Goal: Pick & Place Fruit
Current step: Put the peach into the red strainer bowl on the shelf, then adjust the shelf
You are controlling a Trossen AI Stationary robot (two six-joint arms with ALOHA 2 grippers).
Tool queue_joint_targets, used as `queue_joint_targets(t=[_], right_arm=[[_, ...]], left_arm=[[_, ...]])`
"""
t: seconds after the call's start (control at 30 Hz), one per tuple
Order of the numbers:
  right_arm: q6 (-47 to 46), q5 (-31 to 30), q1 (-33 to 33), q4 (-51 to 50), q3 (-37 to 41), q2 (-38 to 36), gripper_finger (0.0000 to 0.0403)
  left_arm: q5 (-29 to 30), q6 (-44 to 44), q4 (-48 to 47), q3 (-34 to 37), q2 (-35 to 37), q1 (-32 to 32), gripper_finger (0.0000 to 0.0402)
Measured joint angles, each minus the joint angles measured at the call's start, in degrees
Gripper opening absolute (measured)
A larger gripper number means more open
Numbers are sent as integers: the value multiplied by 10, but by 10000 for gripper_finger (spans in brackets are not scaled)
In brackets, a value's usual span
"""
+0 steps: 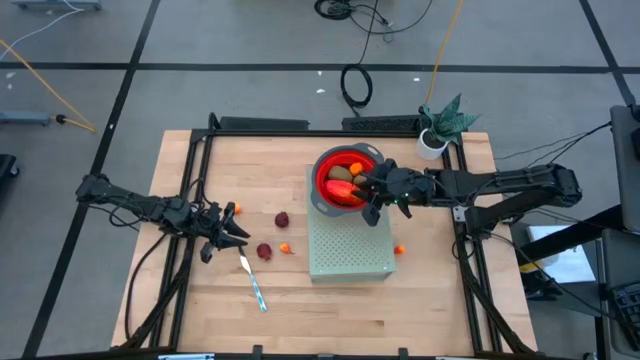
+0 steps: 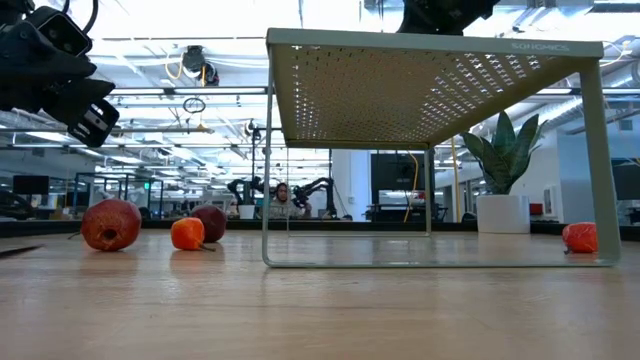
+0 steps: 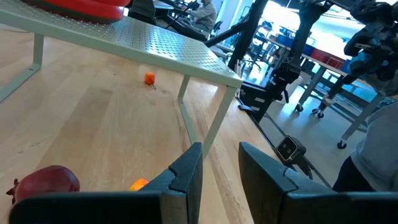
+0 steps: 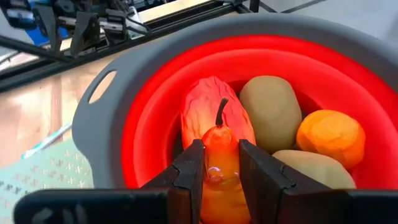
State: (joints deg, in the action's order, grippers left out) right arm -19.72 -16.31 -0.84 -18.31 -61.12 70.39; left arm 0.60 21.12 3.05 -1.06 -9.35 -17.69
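The red bowl with a grey rim (image 1: pixel 322 165) stands on a pale green perforated stand (image 1: pixel 350 250). In it lie the elongated red-orange fruit (image 4: pixel 208 102), two brown-green ovals (image 4: pixel 270 112) and an orange ball (image 4: pixel 329 137). My right gripper (image 1: pixel 372 192) hovers over the bowl, part open around a small orange fruit with a stem (image 4: pixel 219 146). On the table rest two dark red balls (image 1: pixel 283 219) (image 1: pixel 264 251) and orange balls (image 1: pixel 287 248) (image 1: pixel 232 209) (image 1: pixel 399 250). My left gripper (image 1: pixel 228 238) hangs above the table beside them, open and empty. My right gripper has the small orange fruit between the two fingers (image 4: pixel 189 171), not yet gripped. Its stem end (image 4: pixel 221 112) points forward, out past the fingertips. The fruit sits above the elongated red-orange fruit in the bowl; whether it rests on it, I cannot tell.
A thin knife with a light-blue handle (image 1: pixel 254 285) lies on the table near my left gripper. A potted plant (image 1: pixel 440 128) stands at the far right corner. The stand's legs (image 2: pixel 265 150) leave open space beneath it. Bare wood stretches along the near edge.
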Motion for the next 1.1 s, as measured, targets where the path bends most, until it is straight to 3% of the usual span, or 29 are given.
queue_joint_targets(t=[0.17, 0.5, 0.7, 0.97, 1.1], right_arm=[[18, 1, 0, 0, 0, 0, 88], [20, 1, 0, 4, 0, -12, 171], [39, -7, 0, 18, 0, -46, 193], [40, -167, 0, 7, 0, -101, 166], [27, -228, 0, -53, 0, -125, 140]], left_arm=[[0, -10, 0, 0, 0, 0, 102], [0, -30, -1, 0, 0, 0, 102], [0, -31, -1, 0, 0, 0, 102], [0, -30, -3, 0, 0, 0, 102], [0, -29, -3, 0, 0, 0, 102]])
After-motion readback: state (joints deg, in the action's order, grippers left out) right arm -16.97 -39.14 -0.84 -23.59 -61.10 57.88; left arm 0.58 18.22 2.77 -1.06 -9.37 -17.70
